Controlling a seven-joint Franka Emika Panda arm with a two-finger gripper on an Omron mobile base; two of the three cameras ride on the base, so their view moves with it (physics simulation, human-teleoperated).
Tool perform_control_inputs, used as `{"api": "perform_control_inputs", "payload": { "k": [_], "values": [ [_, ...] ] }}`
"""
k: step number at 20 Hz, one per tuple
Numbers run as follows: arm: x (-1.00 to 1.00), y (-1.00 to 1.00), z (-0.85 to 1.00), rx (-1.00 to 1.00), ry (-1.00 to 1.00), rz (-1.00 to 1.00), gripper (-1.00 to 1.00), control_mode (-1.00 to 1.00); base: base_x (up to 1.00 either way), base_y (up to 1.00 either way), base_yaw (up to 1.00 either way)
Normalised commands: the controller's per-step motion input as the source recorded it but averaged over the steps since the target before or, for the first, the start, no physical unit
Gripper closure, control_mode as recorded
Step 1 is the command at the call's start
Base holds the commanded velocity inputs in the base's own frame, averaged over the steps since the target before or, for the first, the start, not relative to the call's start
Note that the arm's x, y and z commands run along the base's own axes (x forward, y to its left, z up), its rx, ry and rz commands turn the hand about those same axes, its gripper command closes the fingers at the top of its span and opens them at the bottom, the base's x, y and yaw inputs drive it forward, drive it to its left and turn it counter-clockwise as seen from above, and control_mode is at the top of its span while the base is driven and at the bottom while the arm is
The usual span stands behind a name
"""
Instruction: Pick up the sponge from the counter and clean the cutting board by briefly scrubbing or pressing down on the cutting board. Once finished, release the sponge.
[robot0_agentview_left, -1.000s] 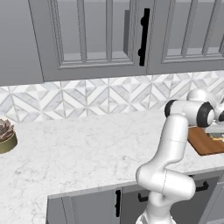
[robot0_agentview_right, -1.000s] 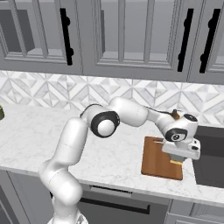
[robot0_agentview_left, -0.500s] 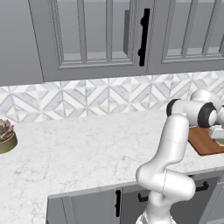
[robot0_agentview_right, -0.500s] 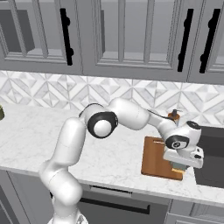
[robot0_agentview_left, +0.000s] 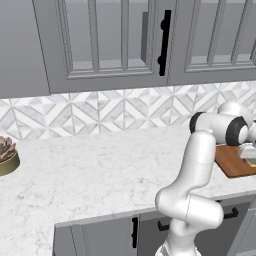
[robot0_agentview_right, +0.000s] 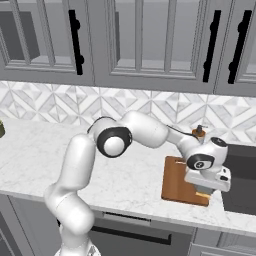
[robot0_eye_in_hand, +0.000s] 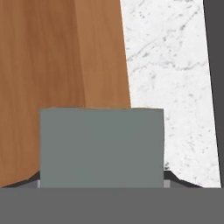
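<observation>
Grey-topped sponge (robot0_eye_in_hand: 101, 146) sits clamped in my end effector (robot0_agentview_right: 207, 188), over the near right corner of the reddish-brown cutting board (robot0_agentview_right: 180, 182) on the white marble bench (robot0_agentview_left: 100, 175).

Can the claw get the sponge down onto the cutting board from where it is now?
Probably yes. The claw sits low over the near right corner of the cutting board, gripping the sponge, and nothing lies between them. The sponge overlaps the board's edge, so part may land on the counter.
</observation>
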Motion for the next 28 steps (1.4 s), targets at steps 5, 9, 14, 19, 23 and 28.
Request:
{"api": "perform_control_inputs", "payload": {
  "k": [5, 9, 14, 19, 23, 28],
  "values": [
    [-0.25, 0.67, -0.05, -0.01, 0.00, 0.00, 1.00, -1.00, 0.00, 0.00, 0.00],
    [-0.14, 0.50, -0.29, 0.00, 0.00, 0.00, 1.00, -1.00, 0.00, 0.00, 0.00],
    [0.00, 0.30, -0.68, 0.00, 0.00, 0.00, 1.00, -1.00, 0.00, 0.00, 0.00],
    [0.00, 0.36, -0.23, 0.00, 0.00, 0.00, 1.00, -1.00, 0.00, 0.00, 0.00],
    [0.00, 0.52, 0.00, 0.00, 0.00, 0.00, 1.00, -1.00, 0.00, 0.00, 0.00],
    [0.00, 0.60, -0.19, 0.00, 0.00, 0.00, 1.00, -1.00, 0.00, 0.00, 0.00]
  ]
}}
